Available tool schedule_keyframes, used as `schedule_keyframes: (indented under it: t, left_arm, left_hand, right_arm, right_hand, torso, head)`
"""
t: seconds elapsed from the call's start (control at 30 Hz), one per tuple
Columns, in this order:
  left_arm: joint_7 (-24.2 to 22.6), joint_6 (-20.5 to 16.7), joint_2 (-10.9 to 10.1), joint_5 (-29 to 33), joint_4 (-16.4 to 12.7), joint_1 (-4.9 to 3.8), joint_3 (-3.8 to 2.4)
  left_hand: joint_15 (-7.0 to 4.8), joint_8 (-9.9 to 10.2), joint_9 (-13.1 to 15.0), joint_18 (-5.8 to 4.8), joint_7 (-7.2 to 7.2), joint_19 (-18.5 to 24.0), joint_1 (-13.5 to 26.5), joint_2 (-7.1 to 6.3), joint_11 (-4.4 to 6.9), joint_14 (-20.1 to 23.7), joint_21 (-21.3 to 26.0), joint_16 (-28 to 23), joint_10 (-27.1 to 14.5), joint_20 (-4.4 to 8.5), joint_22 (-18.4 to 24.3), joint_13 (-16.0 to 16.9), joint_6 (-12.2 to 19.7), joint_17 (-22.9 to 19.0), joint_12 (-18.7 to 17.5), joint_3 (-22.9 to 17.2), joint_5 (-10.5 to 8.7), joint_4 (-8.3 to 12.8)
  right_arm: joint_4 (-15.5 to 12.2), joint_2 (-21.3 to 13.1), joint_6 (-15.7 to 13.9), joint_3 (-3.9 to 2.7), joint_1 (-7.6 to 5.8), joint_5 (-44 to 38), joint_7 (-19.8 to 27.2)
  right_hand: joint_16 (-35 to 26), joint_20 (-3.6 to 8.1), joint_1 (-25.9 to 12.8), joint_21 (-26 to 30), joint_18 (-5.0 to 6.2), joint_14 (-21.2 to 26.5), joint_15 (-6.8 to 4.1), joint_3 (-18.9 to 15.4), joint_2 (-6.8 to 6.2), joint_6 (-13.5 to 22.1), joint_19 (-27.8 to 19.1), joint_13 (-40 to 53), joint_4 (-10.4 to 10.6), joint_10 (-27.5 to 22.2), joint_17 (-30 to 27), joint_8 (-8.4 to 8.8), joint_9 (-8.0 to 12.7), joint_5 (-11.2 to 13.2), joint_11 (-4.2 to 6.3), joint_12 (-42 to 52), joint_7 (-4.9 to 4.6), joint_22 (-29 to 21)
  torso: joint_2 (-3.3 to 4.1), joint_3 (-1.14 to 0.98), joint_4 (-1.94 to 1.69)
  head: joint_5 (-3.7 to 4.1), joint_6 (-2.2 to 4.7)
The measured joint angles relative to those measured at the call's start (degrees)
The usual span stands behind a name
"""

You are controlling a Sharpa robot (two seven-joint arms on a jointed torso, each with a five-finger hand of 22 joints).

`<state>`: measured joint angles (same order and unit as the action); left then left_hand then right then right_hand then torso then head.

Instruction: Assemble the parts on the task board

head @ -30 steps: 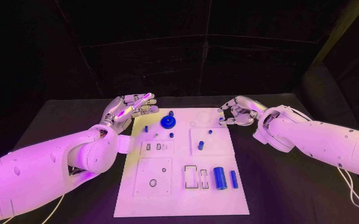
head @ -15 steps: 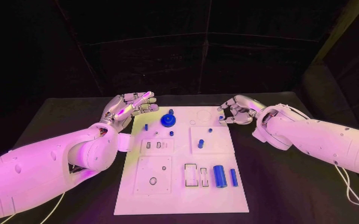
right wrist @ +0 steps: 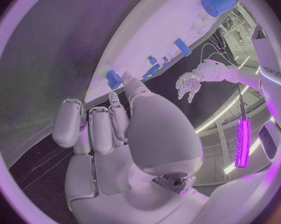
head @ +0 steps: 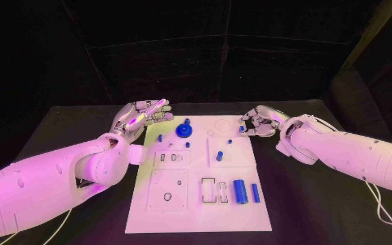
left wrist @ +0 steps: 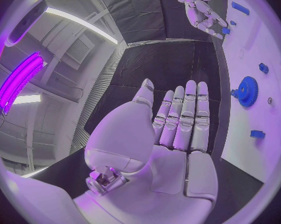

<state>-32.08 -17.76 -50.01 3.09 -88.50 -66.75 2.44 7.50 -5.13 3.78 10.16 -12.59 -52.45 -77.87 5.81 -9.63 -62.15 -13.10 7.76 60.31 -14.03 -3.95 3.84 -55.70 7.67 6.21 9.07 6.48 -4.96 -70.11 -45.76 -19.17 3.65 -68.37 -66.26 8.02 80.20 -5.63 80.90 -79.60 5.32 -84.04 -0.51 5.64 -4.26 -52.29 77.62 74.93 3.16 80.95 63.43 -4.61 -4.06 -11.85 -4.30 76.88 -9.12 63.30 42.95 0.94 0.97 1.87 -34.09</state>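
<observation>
The white task board lies in the middle of the black table. On it stand a blue gear and several small blue pegs, and a thick blue cylinder lies near the front. My left hand hovers open, palm sideways with fingers straight and close together, by the board's far left corner, close to the gear. My right hand sits at the board's far right edge with its fingers curled. It hovers just above a small blue part on the board; the same part appears in the right wrist view.
A thinner blue cylinder lies beside the thick one. Rectangular slots and round holes mark the board's near half. Dark curtains close off the back of the table.
My right hand has eased slightly down toward the small blue part at the board's edge. The left hand has stayed where it was.
</observation>
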Motion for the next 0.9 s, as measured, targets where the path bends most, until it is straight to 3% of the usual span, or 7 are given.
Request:
schedule_keyframes:
  t: [0.6, 0.9]
  left_arm:
    - [0.0, 0.0, -0.05, 0.0, 0.0, 0.01, 0.0]
    - [0.04, 0.02, -0.15, 0.01, -0.07, 0.01, 0.0]
  left_hand:
    - [0.0, 0.0, 0.0, 0.0, 0.0, 0.0, 0.0, 0.0, 0.0, 0.0, 0.0, 0.0, 0.0, 0.0, 0.0, 0.0, 0.0, -0.05, 0.0, -0.16, 0.0, 0.16]
    - [0.0, 0.0, 0.0, 0.0, 0.0, 0.0, 0.0, 0.0, 0.0, 0.0, 0.0, 0.0, 0.0, 0.0, -0.01, 0.0, 0.0, -0.05, -0.04, -0.16, 0.0, 0.15]
  right_arm:
    - [0.74, 0.76, 0.01, -0.01, 0.19, -1.4, -0.61]
    - [1.1, 1.08, 0.03, -0.01, 0.4, -1.66, -0.94]
  right_hand:
    - [0.0, 0.0, -0.41, 0.0, -0.01, 0.0, 0.0, 0.34, 1.62, -3.19, 0.0, 0.01, -0.66, 0.43, 0.04, -1.54, -0.31, 0.2, 0.43, 0.5, 0.56, 0.19]
    - [0.0, 0.0, -0.45, 0.0, 0.0, 0.22, -0.22, 0.34, 1.66, -3.92, 0.0, 0.01, -0.66, 0.64, 0.08, -1.82, -0.36, 0.2, 0.63, 0.5, 0.8, 0.18]
  torso:
    - [-0.01, -0.02, 0.01]
    - [-0.01, -0.05, 0.01]
  head:
    - [-0.13, -0.31]
    - [-0.29, -0.57]
